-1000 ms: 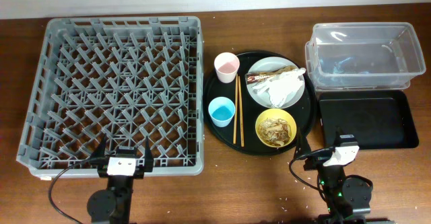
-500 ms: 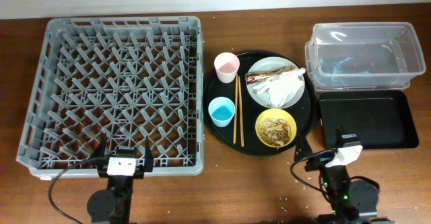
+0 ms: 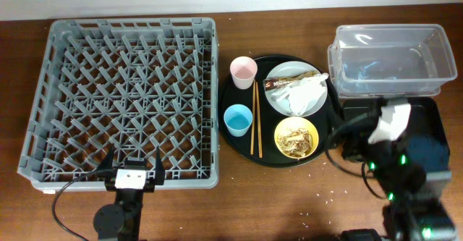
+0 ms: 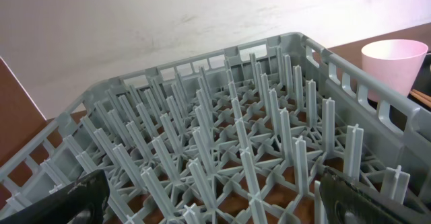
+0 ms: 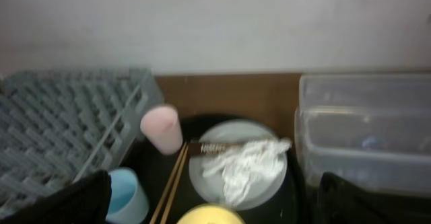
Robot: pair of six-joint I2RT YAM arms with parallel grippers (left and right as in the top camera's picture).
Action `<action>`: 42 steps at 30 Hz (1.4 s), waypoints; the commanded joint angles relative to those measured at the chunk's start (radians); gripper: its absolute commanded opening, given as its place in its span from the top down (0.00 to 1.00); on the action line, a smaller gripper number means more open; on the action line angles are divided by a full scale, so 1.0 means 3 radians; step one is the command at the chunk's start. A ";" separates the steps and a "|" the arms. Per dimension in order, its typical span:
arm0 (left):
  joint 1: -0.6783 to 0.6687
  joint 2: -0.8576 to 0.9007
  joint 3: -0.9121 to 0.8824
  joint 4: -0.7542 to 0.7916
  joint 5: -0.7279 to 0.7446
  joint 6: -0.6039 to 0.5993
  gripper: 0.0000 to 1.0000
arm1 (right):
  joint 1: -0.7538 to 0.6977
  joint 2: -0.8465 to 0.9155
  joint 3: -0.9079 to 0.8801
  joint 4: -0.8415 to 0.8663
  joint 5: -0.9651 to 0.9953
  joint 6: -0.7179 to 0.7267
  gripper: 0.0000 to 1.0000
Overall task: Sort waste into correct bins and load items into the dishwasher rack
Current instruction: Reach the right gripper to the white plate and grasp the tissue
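The rack (image 3: 123, 100) is the biggest thing, and it sits just left of the round tray (image 3: 266, 136). The tub (image 3: 391, 60) is to the right of the round tray and a bit farther back. The flat tray (image 3: 438, 118) is just right of the round tray, in front of the tub. The right arm hangs over the flat tray and hides a lot of it. The right gripper (image 5: 212, 197) is wide open, holds nothing, and looks from the right side toward the round tray. The left gripper (image 4: 215, 204) is far left of the round tray, at the near edge of the rack. It is wide open too and holds nothing. The plate (image 3: 278, 102) is on the round tray, at its back right. The napkin (image 3: 304, 92) lies crumpled on the plate, and the wrapper (image 3: 293, 79) lies on the plate's back part, touching the napkin. The bowl (image 3: 278, 138) is on the round tray at its front right, with the scraps (image 3: 296, 136) inside it. The 2 chopsticks (image 3: 254, 118) lie side by side down the middle of the round tray. The pink cup (image 3: 244, 72) stands upright at the round tray's back left. The blue cup (image 3: 236, 119) stands upright at its front left, just beside the chopsticks.
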 commanded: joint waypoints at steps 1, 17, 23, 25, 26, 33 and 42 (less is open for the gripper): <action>0.0019 -0.0019 -0.0019 -0.0001 0.0025 0.0014 0.01 | 0.0028 0.0744 0.0675 -0.0347 -0.0242 0.0001 0.02; 0.0019 -0.0020 -0.0019 -0.0001 0.0025 0.0014 0.01 | 0.0075 0.2989 0.1279 -0.0148 -0.0690 0.0891 0.02; 0.0019 -0.0019 -0.0019 -0.0001 0.0025 0.0014 0.01 | 0.0474 0.3342 0.1279 0.0001 0.0818 0.2585 0.01; 0.0019 -0.0019 -0.0019 -0.0001 0.0025 0.0014 0.01 | 0.0589 0.3437 0.1279 0.0193 0.1030 0.2780 0.01; 0.0019 -0.0020 -0.0019 -0.0001 0.0025 0.0014 0.01 | 0.0619 0.3479 0.1279 0.0252 0.1092 0.2838 0.01; 0.0019 -0.0019 -0.0019 -0.0001 0.0025 0.0014 0.01 | 0.0670 0.3878 0.1279 0.0393 0.1392 0.3015 0.01; 0.0019 -0.0019 -0.0019 -0.0001 0.0025 0.0014 0.01 | 0.0670 0.4243 0.1279 0.0698 0.1415 0.3012 0.01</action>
